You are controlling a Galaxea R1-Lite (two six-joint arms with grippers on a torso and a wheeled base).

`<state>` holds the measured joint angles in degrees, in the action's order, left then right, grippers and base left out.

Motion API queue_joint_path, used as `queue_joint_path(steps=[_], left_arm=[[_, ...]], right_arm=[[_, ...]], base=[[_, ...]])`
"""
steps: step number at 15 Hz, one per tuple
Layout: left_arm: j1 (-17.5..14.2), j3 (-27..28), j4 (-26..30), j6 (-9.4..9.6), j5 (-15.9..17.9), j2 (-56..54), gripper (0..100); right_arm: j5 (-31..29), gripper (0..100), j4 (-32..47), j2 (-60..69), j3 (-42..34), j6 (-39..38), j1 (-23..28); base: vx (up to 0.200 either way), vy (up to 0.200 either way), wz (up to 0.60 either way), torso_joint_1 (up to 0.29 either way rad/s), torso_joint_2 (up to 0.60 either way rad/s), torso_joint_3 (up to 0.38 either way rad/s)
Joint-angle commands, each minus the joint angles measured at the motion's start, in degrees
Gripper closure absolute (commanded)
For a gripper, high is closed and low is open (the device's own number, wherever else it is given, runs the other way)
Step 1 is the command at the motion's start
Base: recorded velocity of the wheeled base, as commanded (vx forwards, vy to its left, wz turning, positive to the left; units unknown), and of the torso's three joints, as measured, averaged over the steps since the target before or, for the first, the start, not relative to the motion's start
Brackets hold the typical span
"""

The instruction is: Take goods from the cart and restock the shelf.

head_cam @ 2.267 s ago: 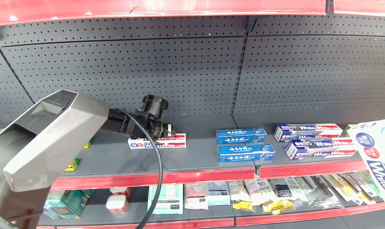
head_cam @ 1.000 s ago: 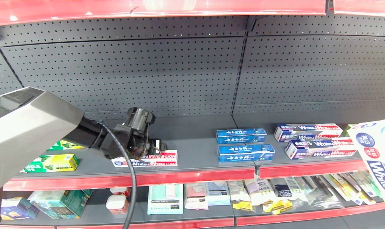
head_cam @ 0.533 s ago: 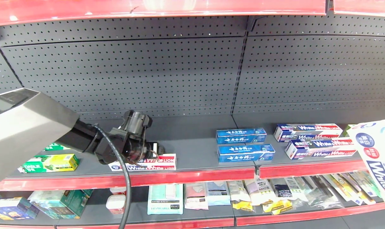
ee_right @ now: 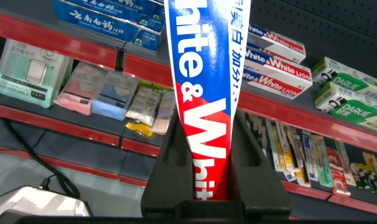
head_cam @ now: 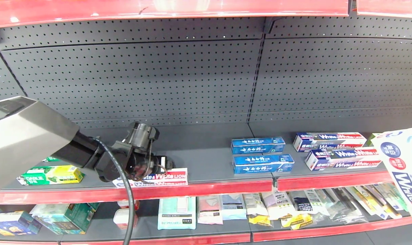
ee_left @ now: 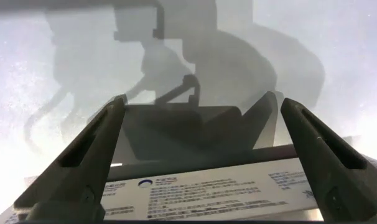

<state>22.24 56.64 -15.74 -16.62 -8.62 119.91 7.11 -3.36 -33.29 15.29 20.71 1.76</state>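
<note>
A white and red toothpaste box (head_cam: 165, 177) lies flat near the front edge of the grey shelf (head_cam: 206, 160). My left gripper (head_cam: 158, 166) sits right over its left part. In the left wrist view the two fingers (ee_left: 83, 168) stand wide apart and open, and the box (ee_left: 207, 196) lies crosswise beneath them. At the far right, my right gripper (ee_right: 204, 168) is shut on the lower end of an upright white, blue and red toothpaste box (ee_right: 204, 93). That box (head_cam: 399, 166) hangs in front of the shelf's right end.
Two blue boxes (head_cam: 262, 158) lie mid-shelf, with white and blue boxes (head_cam: 338, 153) to their right and green-yellow boxes (head_cam: 51, 174) at the left. A red lip (head_cam: 206, 188) edges the shelf. Packets (head_cam: 226, 207) fill the lower shelf. Bare shelf lies between the left gripper and the blue boxes.
My left gripper and the white and red box under it have moved together to the left and toward the shelf's front edge. The right arm and its box have stayed still.
</note>
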Motion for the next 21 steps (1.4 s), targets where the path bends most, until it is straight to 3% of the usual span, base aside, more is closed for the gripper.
queue_joint_path(steps=[1, 6, 13, 14, 17, 18, 21], left_arm=[[-0.2, -1.4, -0.3, 0.00, 0.0, -0.3, 0], [-1.2, -1.3, -4.0, 0.18, 0.0, -0.3, 0], [-1.6, -3.3, -4.3, -0.17, -0.1, -8.9, 0], [-1.6, -5.0, -4.3, -0.17, -0.2, -11.5, 0], [-1.8, -11.3, -4.3, -2.63, -0.6, -20.5, 0], [-2.5, -15.5, -4.3, -3.25, -0.3, -26.2, 0], [-3.7, -26.7, -3.9, -2.90, 1.6, -44.2, 0]], right_arm=[[0.1, 100, 0.0, -0.1, 0.0, 0.0, 0.0], [0.1, 100, -0.1, 0.0, -0.3, 0.0, 0.0], [0.0, 100, 0.0, 0.4, -0.4, 0.0, 0.0], [-0.1, 100, 0.0, 0.3, -0.3, 0.0, 0.0], [-0.3, 100, 0.1, 0.1, -0.3, -0.1, 0.1], [-0.3, 100, 0.1, -0.2, -0.3, -0.1, 0.2], [-0.4, 100, 0.1, -0.3, -0.1, 0.0, 0.3]], base=[[0.000, 0.000, 0.00, 0.000, 0.00, 0.000], [0.000, 0.000, 0.00, 0.000, 0.00, 0.000], [0.000, 0.000, 0.00, 0.000, 0.00, 0.000], [0.000, 0.000, 0.00, 0.000, 0.00, 0.000], [0.000, 0.000, 0.00, 0.000, 0.00, 0.000], [0.000, 0.000, 0.00, 0.000, 0.00, 0.000], [0.000, 0.000, 0.00, 0.000, 0.00, 0.000]])
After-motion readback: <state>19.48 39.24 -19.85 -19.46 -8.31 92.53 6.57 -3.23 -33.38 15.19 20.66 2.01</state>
